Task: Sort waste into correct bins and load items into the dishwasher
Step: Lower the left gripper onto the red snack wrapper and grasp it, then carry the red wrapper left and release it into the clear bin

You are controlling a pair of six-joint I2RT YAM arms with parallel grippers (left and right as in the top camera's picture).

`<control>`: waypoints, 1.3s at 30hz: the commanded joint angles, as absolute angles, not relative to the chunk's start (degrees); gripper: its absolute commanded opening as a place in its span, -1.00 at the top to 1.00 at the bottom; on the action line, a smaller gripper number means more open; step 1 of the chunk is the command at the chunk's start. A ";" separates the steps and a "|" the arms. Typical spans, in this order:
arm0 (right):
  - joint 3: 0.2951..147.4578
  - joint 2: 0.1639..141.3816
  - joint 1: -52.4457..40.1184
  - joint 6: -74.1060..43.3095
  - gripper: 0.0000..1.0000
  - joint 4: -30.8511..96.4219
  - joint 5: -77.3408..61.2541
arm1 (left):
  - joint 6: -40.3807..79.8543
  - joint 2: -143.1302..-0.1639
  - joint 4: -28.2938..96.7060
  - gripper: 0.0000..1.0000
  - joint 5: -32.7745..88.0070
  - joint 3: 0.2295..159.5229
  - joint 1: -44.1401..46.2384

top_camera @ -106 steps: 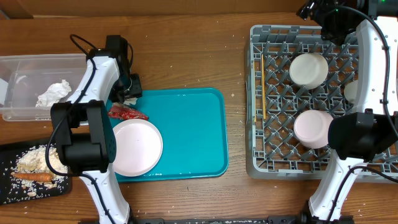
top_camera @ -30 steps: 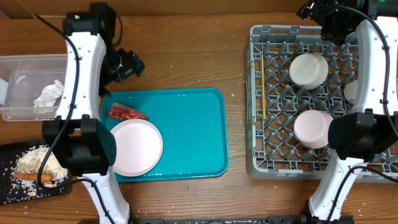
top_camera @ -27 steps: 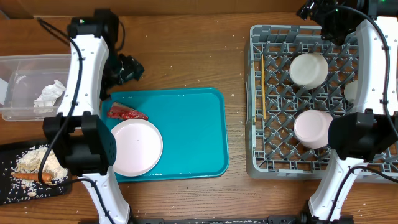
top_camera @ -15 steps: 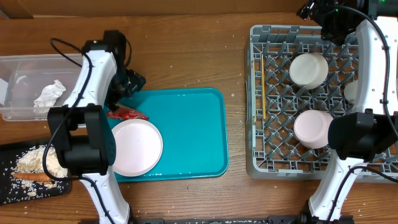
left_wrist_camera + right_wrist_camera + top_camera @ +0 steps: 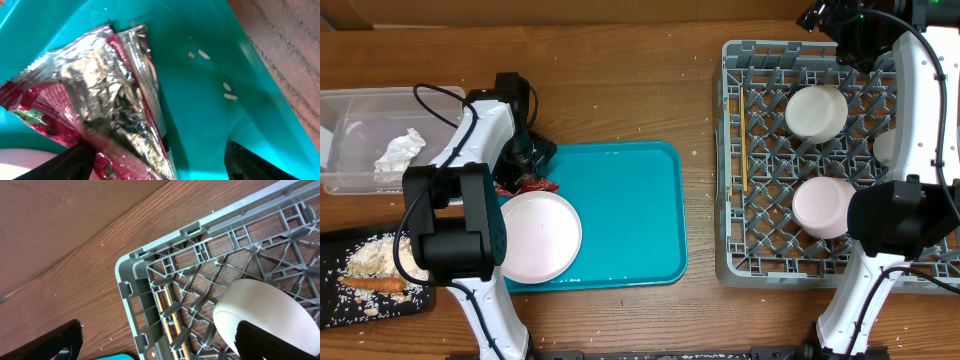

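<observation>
The left gripper (image 5: 160, 162) hangs low over the teal tray (image 5: 215, 90). Its jaws are wide apart and hold nothing, with one finger on either side of the red shiny wrapper (image 5: 100, 95). The wrapper lies crumpled in the tray's far left corner, just beside the white plate (image 5: 538, 236). The clear tub (image 5: 360, 100) stands left of the tray. The right gripper (image 5: 165, 340), also open and empty, hovers over the dish rack (image 5: 132, 275). Risk: the thin foil could slip from a shallow pinch, or a finger could nudge the plate.
</observation>
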State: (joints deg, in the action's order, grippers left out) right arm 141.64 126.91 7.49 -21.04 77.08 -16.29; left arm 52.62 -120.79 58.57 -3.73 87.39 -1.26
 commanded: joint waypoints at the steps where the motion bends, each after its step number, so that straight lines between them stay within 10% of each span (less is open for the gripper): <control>1: 142.78 124.75 7.53 -21.47 -1.00 76.75 -16.58 | 54.28 -121.49 58.06 -0.68 -4.58 86.35 -1.45; 5: 142.78 124.75 7.53 -21.47 -1.00 76.77 -16.58 | 54.22 -121.49 58.04 -0.59 -4.64 86.35 -1.45; 16: 142.78 124.75 7.53 -21.47 -1.00 76.77 -16.58 | 53.93 -121.49 58.24 0.92 -4.62 86.35 -1.45; 39: 142.78 124.75 7.53 -21.47 -1.00 76.77 -16.58 | 44.53 -120.95 67.94 0.92 -11.66 118.17 -3.57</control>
State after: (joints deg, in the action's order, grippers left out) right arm 141.64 126.91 7.49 -21.04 77.08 -16.32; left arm 46.39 -121.05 67.77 -5.72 114.15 -1.69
